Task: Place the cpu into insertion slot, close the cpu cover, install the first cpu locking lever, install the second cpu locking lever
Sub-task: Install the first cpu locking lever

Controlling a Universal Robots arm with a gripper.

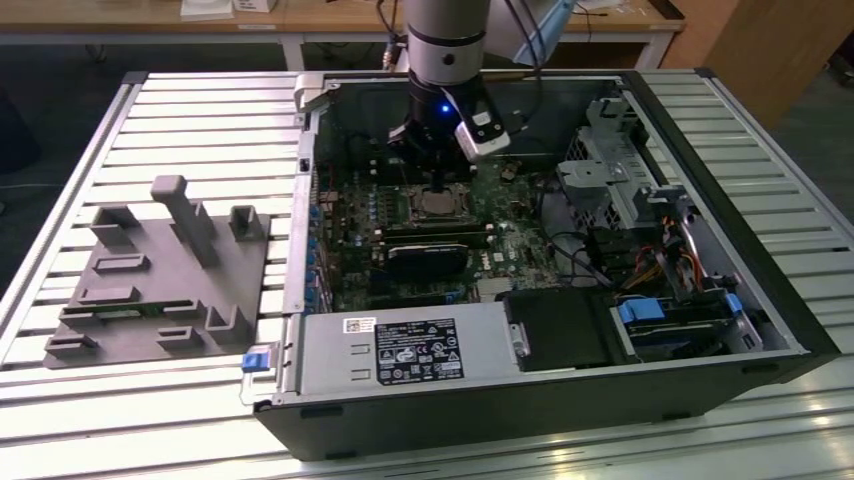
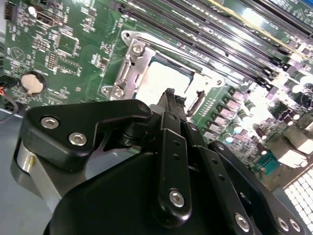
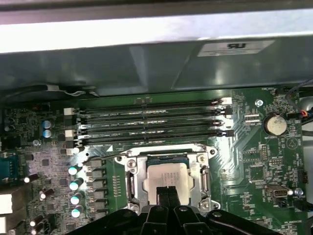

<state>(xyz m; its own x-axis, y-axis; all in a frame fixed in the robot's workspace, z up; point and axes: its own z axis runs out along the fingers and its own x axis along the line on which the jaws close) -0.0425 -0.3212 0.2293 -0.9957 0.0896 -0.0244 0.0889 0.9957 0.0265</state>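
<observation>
The cpu (image 3: 167, 174) seated — gripper (image 3: 168, 190) seemingly touching edge.

A table (image 1: 200, 110) of silvery metal slats fills the near part, with bright light on its slats at the exterior view's left. Far behind stands a wooden workbench (image 1: 347, 18) on white legs (image 1: 290, 50), over a dark floor (image 1: 160, 55). A wooden panel (image 1: 767, 50) stands far at the exterior view's right.

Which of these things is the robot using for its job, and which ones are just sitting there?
For the job:
- the cpu
- the cpu cover, framing the cpu
- the hand, shut, nearest the cpu

Just sitting there:
- the memory slots
- the coin battery
- the grey fixture block
- the power supply
</observation>
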